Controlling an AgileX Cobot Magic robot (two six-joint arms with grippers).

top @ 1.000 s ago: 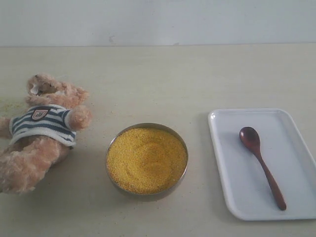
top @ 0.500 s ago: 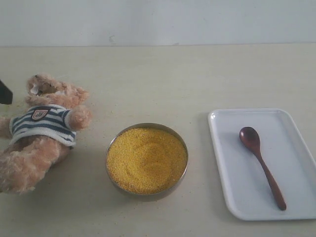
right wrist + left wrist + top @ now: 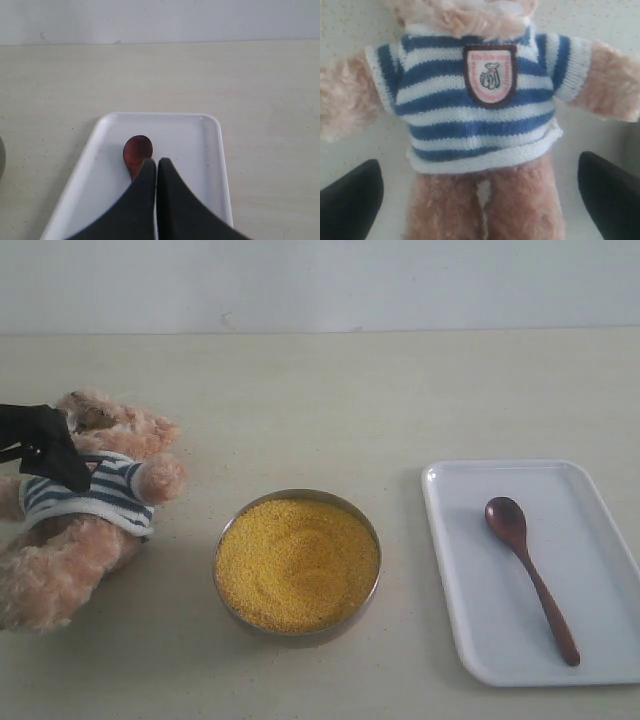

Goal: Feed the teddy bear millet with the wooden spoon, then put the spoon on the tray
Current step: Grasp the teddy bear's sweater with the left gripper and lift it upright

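Note:
The teddy bear (image 3: 85, 510) lies on its back at the table's left, striped shirt and chest badge (image 3: 490, 75) up. My left gripper (image 3: 62, 455) hovers over its chest, open; its black fingers (image 3: 352, 200) stand wide apart on either side of the bear's legs. The millet (image 3: 297, 562) fills a round metal bowl (image 3: 222, 585) in the middle. On the white tray (image 3: 470, 620) at the right rests the wooden spoon (image 3: 527, 573), its bowl (image 3: 137, 150) just beyond my right gripper (image 3: 157, 162), which is shut and empty above the tray (image 3: 212, 150). The exterior view does not show the right gripper.
A pale wall (image 3: 320, 285) runs along the table's far edge. A few stray yellow grains (image 3: 15, 453) lie on the table by the bear's head.
My left gripper has come in from the left edge and now hangs over the bear's chest. Bear, bowl, spoon and tray have not moved.

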